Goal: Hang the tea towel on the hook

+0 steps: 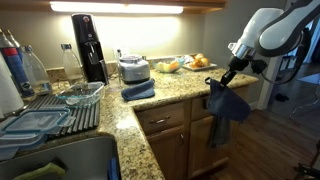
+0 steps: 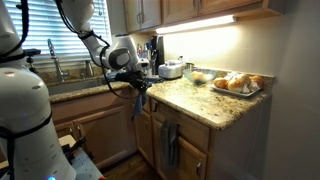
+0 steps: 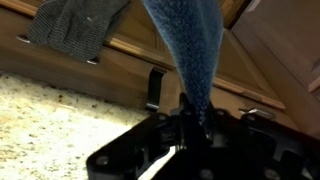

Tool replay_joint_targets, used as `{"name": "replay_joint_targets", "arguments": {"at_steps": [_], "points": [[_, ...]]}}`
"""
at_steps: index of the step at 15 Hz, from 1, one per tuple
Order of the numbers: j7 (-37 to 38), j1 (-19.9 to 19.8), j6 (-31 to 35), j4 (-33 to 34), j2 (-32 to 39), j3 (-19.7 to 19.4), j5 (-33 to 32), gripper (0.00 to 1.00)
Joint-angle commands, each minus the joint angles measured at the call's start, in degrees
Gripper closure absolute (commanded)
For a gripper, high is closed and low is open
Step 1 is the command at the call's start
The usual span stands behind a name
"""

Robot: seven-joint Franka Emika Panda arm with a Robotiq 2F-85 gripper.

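Pinching thin, floppy blue tea towel (image 1: 226, 108) w/ my pincer (image 1: 220, 80) clamped on its top; cloth hangs limp below, beside speckled granite counter (image 1: 128, 128).

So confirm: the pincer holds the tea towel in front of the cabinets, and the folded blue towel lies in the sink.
Not the sink: the folded blue towel lies on the countertop, as an exterior view shows. The pincer does hold the tea towel in front of the cabinets.

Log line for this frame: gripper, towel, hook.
gripper: shut on tea towel | tea towel: hanging free below gripper | hook: bare | task: not yet hung
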Motion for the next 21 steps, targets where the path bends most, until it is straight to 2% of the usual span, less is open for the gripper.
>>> {"name": "replay_joint_targets", "arguments": {"at_steps": [1, 4, 11, 16, 21], "points": [[1.33, 0.79, 2.25, -2.22, -0.99, -0.62, -1.23, 0.95], [1.45, 1.43, 3.82, -4.74, -2.06, -0.33, -0.34, 0.95], [-1.56, 2.89, 7.6, -8.51, -0.6, 1.6, 7.61, 0.95], [-5.57, 5.3, 11.12, -7.42, 3.32, 1.56, 16.18, 0.95], [-10.33, 4.46, 12.64, -4.95, 7.93, 3.26, 22.13, 0.95]]}}
